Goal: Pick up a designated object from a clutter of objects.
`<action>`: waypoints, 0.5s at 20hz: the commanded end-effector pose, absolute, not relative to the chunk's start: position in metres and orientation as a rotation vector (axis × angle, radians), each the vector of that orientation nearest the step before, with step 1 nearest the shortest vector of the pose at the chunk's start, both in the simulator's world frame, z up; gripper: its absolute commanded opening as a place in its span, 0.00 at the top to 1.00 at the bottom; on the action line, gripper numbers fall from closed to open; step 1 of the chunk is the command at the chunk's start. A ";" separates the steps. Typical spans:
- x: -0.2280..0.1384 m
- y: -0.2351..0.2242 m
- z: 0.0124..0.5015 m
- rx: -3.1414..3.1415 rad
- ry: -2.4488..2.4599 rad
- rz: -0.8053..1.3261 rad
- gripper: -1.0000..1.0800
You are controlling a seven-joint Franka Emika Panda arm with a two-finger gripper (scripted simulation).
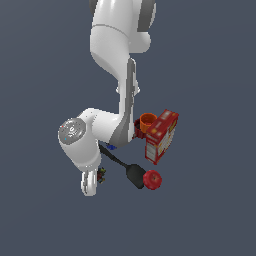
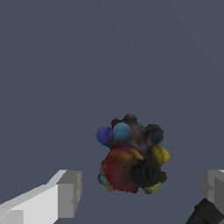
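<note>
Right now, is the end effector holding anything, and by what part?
Nothing is held. The end effector is open, its fingers apart on either side of the tiny multicoloured cluster, not touching it.

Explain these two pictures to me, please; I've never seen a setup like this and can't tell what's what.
These are simulator renders of one white robot arm. The exterior view looks at the whole scene: a red-and-cream box, an orange cup, a black spatula and a red round thing lie on a grey surface. The other picture comes from a camera on the wrist. It shows the gripper open, its fingers either side of a tiny multicoloured cluster. Nothing is held yet.
</note>
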State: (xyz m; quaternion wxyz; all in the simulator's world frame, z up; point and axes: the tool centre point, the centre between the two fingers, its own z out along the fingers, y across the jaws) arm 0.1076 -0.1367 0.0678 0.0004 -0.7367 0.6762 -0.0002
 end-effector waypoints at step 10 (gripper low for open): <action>0.108 -0.137 0.030 -2.310 2.129 0.000 0.04</action>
